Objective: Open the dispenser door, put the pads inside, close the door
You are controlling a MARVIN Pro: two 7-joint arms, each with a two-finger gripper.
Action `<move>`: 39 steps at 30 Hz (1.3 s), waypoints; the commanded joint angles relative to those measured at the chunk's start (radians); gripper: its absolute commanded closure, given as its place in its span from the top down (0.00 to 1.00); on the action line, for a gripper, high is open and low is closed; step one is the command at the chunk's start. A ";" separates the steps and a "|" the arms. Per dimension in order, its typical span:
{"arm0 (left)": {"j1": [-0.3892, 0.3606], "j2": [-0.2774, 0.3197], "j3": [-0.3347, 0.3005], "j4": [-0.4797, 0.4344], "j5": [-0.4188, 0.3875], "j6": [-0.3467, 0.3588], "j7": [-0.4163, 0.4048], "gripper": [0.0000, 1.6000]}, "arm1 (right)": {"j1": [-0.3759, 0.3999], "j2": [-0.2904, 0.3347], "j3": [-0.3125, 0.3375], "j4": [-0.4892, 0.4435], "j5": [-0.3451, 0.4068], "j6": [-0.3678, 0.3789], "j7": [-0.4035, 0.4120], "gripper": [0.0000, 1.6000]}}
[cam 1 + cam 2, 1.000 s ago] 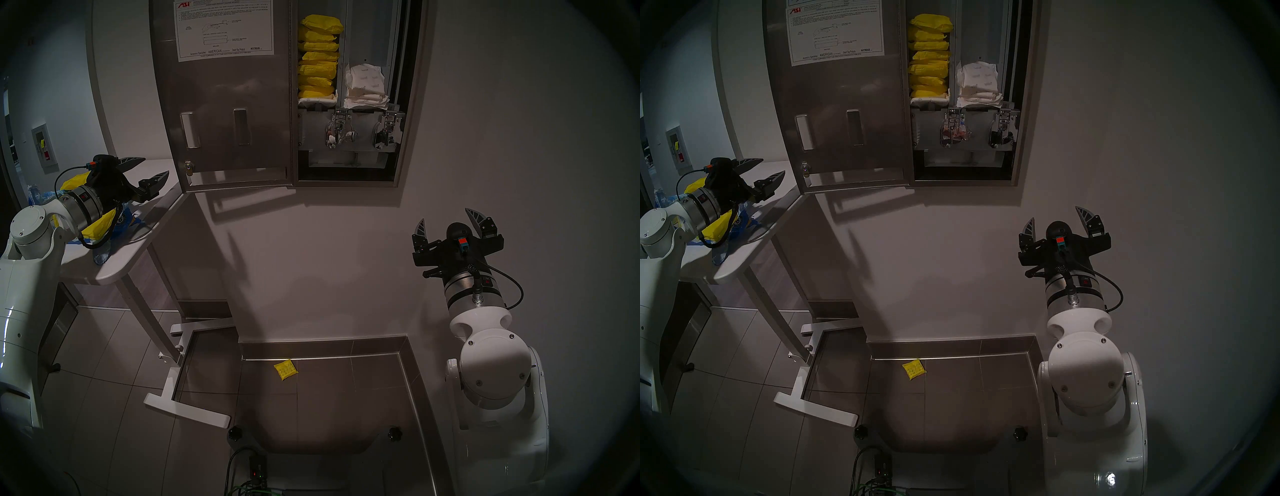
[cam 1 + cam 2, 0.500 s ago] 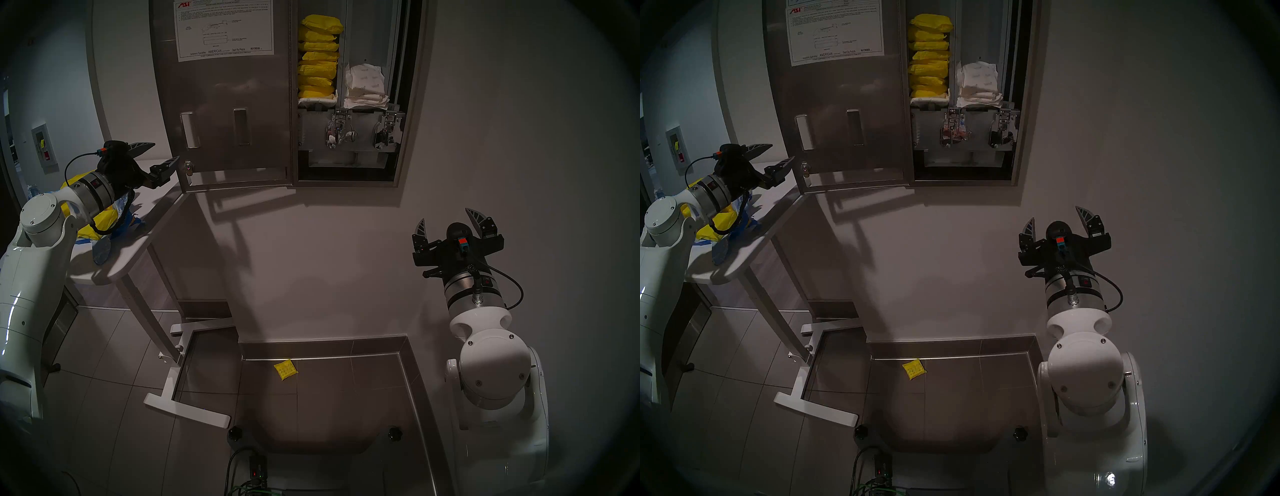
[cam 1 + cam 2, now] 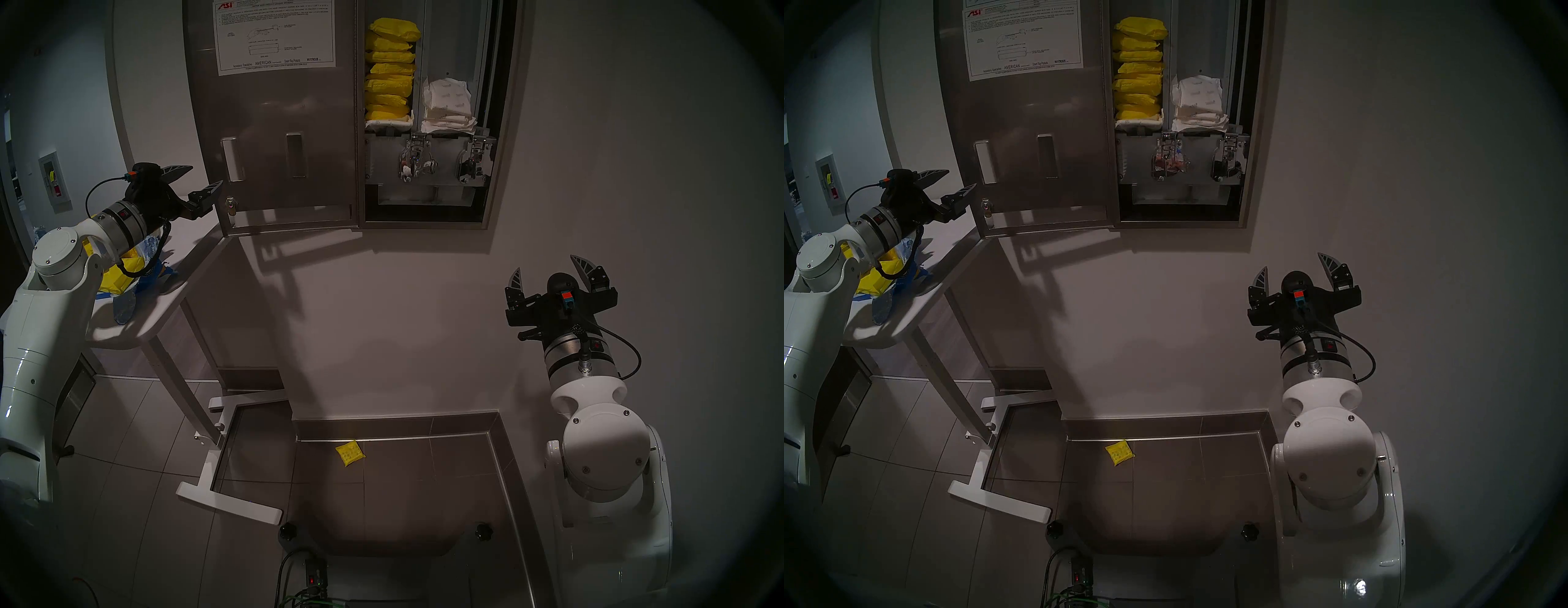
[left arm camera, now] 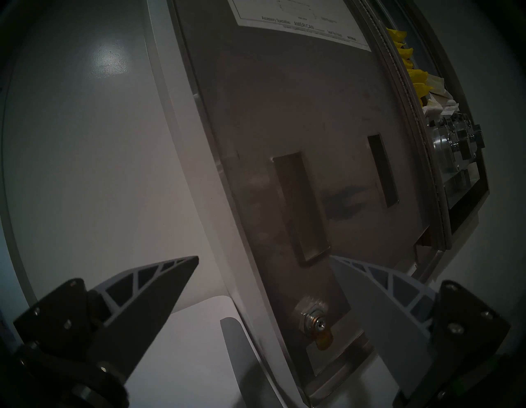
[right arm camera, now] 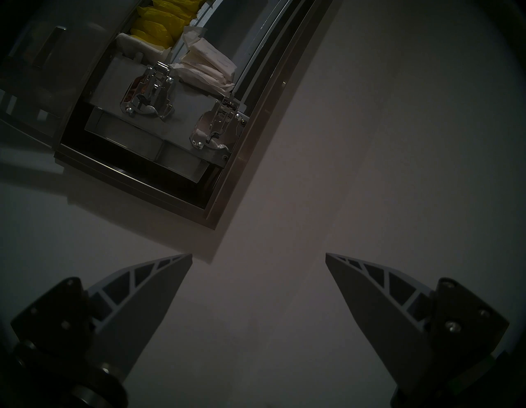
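since the earlier frames the left gripper (image 3: pixel 199 180) has been lifted a little higher above the white table (image 3: pixel 140 327) and carried toward 1 o'clock, so its fingers now sit just beside the free edge of the dispenser door (image 3: pixel 275 127), at lock height. nothing else has been shifted; the right gripper (image 3: pixel 551 271) is parked where it was, near 3 o'clock of the head view.

both grippers are spread wide and nothing is held in either. in the left wrist view the door edge and the key lock (image 4: pixel 314 323) are framed between the two fingers, though contact can't be confirmed.

progress, as judged from the pictures: the door has been swung fully open, instruction sheet (image 3: pixel 273 36) facing out. the yellow pads (image 3: pixel 390 70) are stacked in the left column of the cabinet, up at 12 o'clock, above a white-wrapped one, with more white pads (image 3: pixel 447 106) in the right column. so loading looks mostly done (not perfectly: one yellow pad (image 3: pixel 350 453) has been left on the floor at 6 o'clock, and more yellow packets (image 3: pixel 112 278) are seen on the table by the blue bag (image 3: pixel 159 271)).

what's left is probably the closing, with the door to be pushed shut from its free edge.
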 commanded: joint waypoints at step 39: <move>-0.221 -0.086 0.137 0.060 -0.036 -0.111 -0.261 1.00 | 0.009 0.004 0.001 -0.036 0.001 -0.015 -0.016 1.00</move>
